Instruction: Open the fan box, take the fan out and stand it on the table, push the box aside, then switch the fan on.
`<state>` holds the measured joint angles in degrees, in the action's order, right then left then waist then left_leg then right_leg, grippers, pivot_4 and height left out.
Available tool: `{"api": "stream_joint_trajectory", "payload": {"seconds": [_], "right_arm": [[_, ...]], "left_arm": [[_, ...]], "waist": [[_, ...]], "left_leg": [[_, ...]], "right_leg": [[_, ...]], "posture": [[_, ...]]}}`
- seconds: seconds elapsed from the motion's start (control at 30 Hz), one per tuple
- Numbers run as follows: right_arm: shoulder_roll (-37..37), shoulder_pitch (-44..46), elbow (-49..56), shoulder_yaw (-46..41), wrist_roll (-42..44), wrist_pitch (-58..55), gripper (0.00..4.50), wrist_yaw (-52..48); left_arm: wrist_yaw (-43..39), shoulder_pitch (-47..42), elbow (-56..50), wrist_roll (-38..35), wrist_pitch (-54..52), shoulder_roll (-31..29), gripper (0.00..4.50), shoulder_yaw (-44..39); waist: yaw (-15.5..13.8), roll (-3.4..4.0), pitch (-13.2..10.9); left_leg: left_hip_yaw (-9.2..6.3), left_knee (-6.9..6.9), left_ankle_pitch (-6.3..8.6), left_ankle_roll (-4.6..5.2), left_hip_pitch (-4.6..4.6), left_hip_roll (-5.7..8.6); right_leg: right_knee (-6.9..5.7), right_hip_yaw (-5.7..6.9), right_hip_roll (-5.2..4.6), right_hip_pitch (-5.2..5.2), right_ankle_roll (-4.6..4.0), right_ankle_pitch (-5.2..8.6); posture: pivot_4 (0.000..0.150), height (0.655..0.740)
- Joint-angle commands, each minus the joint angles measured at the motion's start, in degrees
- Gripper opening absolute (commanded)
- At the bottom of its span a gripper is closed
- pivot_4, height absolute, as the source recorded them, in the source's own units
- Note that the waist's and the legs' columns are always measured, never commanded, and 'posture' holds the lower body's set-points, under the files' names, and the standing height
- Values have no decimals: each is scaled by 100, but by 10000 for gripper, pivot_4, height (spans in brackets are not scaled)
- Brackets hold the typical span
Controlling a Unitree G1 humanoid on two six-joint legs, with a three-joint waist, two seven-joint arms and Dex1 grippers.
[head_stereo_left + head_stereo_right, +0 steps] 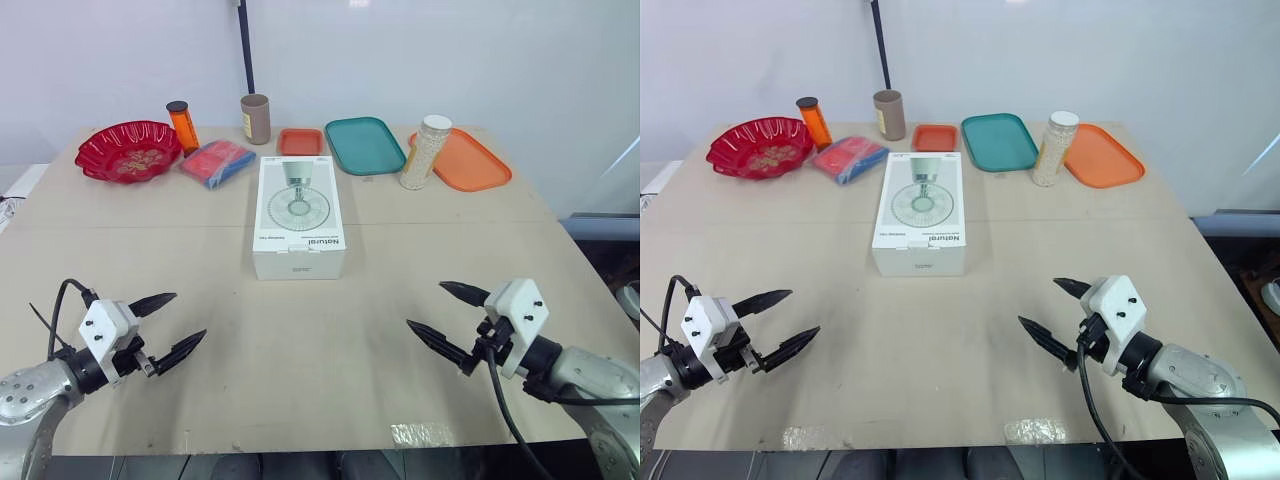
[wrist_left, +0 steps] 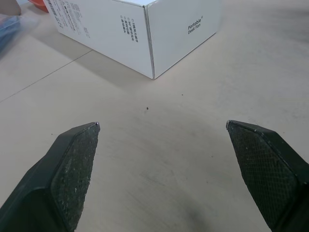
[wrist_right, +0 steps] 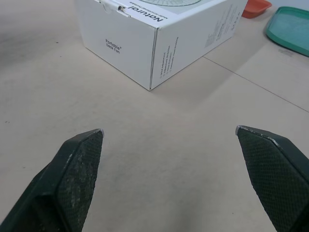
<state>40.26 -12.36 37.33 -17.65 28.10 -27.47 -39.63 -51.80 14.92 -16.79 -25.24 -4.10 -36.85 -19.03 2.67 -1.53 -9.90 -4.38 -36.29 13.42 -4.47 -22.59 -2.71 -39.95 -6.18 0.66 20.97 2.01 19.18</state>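
Fan box (image 1: 298, 218) lies shut mid-bench (image 1: 330, 380), lid up, w/ left fingers (image 1: 155, 301) & right fingers (image 1: 462, 291) both spread apart, empty, flanking it nearer the front edge, prob. lined up to open it.

I see the fan box (image 1: 298, 215) as smooth white cardboard with a faint sheen and printed faces. The table (image 1: 330, 340) looks matt, beige and lightly scuffed. The pads (image 2: 72, 179) of my left gripper (image 2: 162, 123) are black with a fine knurled grain. The red bowl (image 1: 128, 150) shines like glossy plastic.
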Motion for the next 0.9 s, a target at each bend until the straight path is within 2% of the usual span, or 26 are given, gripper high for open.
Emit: {"api": "stream_joint_trajectory", "payload": {"seconds": [0.03, 0.9], "right_arm": [[-15, -79, 129, -53, 56, 46, 45000, 2], [7, -23, -15, -63, -19, 129, 45000, -70]], "left_arm": [[45, -60, -141, -4, 67, -3, 44686, -25], [208, -139, -159, -24, -55, 71, 44686, 218]], "waist": [[1, 0, 0], [1, -1, 0]], "left_leg": [[0, 0, 0, 0, 0, 0], [0, 0, 0, 0, 1, 0]], "right_leg": [[0, 0, 0, 0, 0, 0], [-1, -1, 0, 0, 0, 0]], "posture": [[1500, 7400], [1500, 7400]]}}
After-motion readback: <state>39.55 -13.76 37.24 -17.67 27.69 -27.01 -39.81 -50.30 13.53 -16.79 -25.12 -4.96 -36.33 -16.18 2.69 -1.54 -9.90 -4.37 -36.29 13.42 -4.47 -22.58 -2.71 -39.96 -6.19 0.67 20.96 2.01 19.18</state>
